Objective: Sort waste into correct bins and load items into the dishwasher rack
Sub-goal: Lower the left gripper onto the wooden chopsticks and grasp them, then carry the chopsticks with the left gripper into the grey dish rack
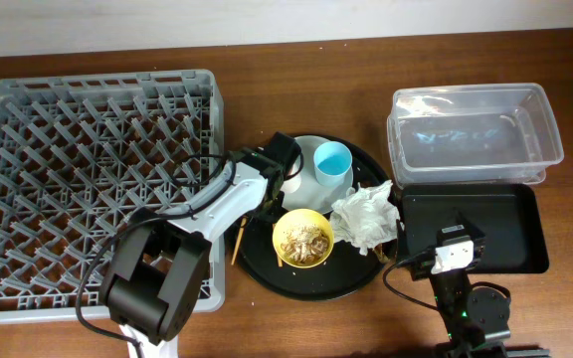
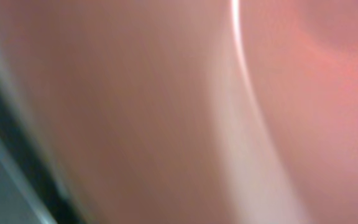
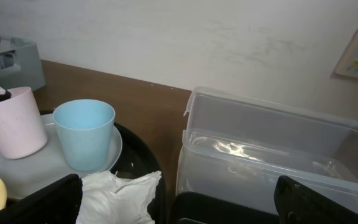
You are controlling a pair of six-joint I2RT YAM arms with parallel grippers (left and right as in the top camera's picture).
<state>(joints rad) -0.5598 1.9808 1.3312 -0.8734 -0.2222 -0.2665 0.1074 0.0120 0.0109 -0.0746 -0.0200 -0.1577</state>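
Seeing left gripper (image 1: 285, 167) at small pink plastic cup (image 3: 14, 124); my view blurred, cannot tell closure. Probably light, stiff, slick: pinch rim.

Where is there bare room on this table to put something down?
Bare table lies between the rack and the tub, beyond the round tray, and also right of the black tray. The round tray is crowded: plate, blue cup, bowl, napkin, with the left gripper over it.
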